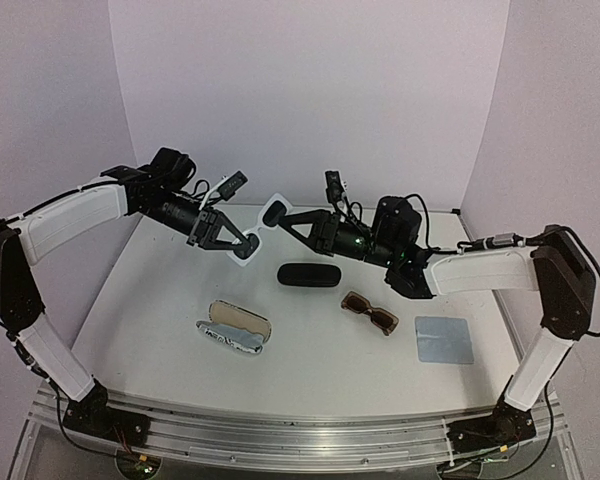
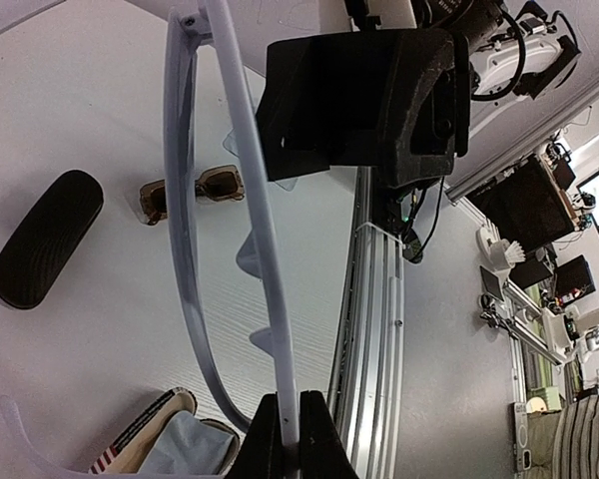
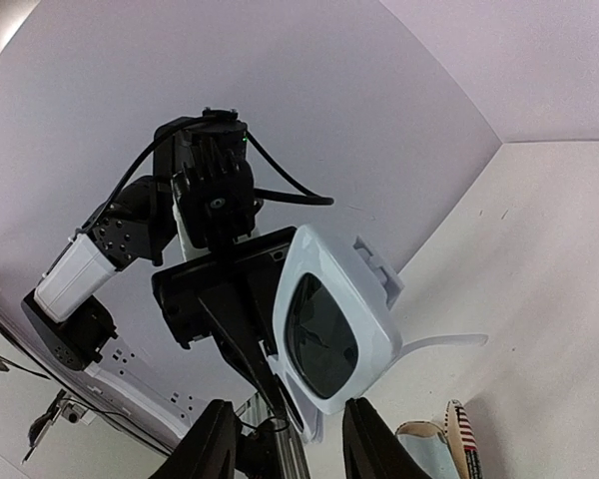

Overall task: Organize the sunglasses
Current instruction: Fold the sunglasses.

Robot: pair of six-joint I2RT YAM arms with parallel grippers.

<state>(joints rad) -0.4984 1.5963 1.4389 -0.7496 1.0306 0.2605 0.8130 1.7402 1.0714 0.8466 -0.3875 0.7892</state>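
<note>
The white sunglasses [image 1: 273, 212] hang in the air over the back of the table. My left gripper [image 1: 238, 238] is shut on their frame; in the left wrist view the thin white frame [image 2: 263, 249] runs up out of that shut gripper [image 2: 290, 427]. My right gripper [image 1: 292, 222] faces it from the right. In the right wrist view this gripper [image 3: 292, 411] stands open, its fingertips [image 3: 218, 424] flanking the lower edge of one dark lens [image 3: 324, 334]. The brown sunglasses [image 1: 368, 313] lie flat on the table, right of centre.
A black oval case [image 1: 308, 275] lies shut mid-table. A striped case [image 1: 235, 327] lies open at front left with a light-blue cloth [image 2: 185, 447] in it. Another light-blue cloth [image 1: 444, 339] lies at front right. The rail [image 1: 280, 435] lines the near edge.
</note>
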